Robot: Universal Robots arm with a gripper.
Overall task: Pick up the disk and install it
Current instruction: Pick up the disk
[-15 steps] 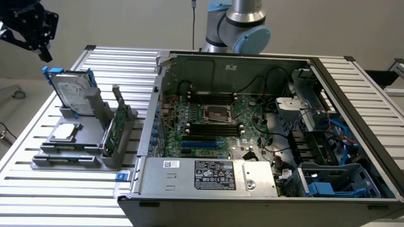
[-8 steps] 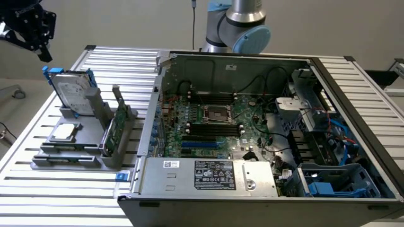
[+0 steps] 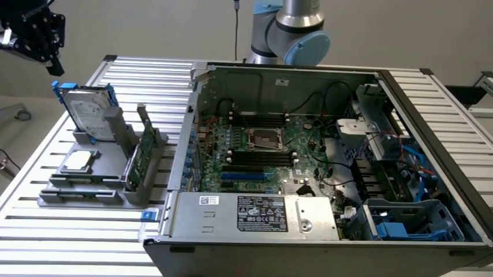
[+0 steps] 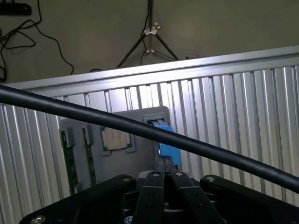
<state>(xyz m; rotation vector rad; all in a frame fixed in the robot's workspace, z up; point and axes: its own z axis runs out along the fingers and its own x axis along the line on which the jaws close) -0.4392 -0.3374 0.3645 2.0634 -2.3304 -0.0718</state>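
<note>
The disk [image 3: 87, 112], a silver-grey drive with a white label and blue carrier rails, stands on edge in a grey holder [image 3: 85, 184] at the exterior view's left. My gripper [image 3: 55, 66] hangs in the air above it, apart from it and slightly toward the exterior view's left. In the wrist view my gripper [image 4: 164, 176] has its black fingers [image 4: 152, 196] pressed together with nothing between them. The disk's blue rail [image 4: 168, 147] shows just beyond the fingertips.
The grey holder also carries a small square silver chip [image 3: 81, 161] and a thin green circuit card [image 3: 138, 158]. An open computer case [image 3: 308, 75] with a motherboard [image 3: 262, 156] and a blue drive cage [image 3: 408, 225] stands on the slatted table [image 3: 46, 236]. A black cable [image 4: 70, 111] crosses the wrist view.
</note>
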